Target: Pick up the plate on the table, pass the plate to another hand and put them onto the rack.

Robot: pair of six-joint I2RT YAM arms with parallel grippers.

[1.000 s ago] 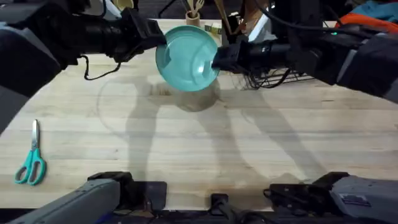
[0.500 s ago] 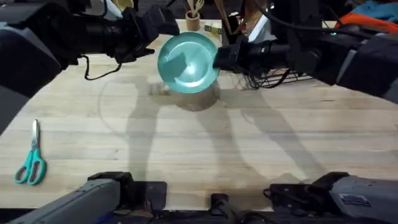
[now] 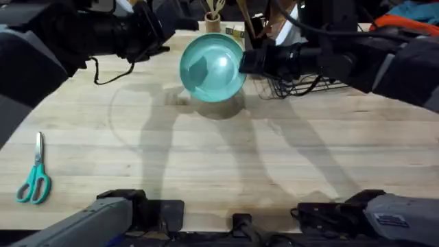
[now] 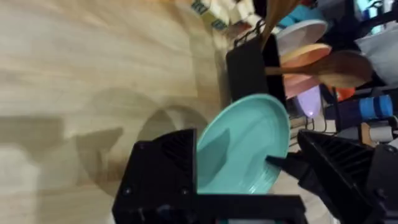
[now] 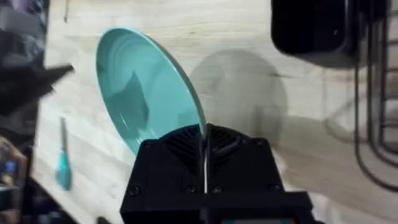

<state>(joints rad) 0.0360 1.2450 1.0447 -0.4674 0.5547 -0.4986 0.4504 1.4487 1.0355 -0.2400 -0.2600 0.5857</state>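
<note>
The teal plate (image 3: 212,67) hangs tilted in the air over the far middle of the table (image 3: 219,158). My right gripper (image 3: 241,62) is shut on the plate's right rim; in the right wrist view the rim (image 5: 186,93) runs edge-on into the fingers. My left gripper (image 3: 164,31) stands open just left of the plate, apart from it, with nothing in it. In the left wrist view the plate (image 4: 242,149) shows beyond my own finger (image 4: 165,168). The black wire rack (image 3: 302,86) sits at the far right, behind the right arm.
Teal-handled scissors (image 3: 34,180) lie near the table's left edge. Orange-pink plates (image 4: 305,53) and a lavender plate (image 4: 311,99) stand in the black wire rack. A wooden utensil holder (image 3: 214,20) is at the back.
The left gripper has let go of the plate's left rim. The plate, held by the right gripper alone, has shifted slightly right.
</note>
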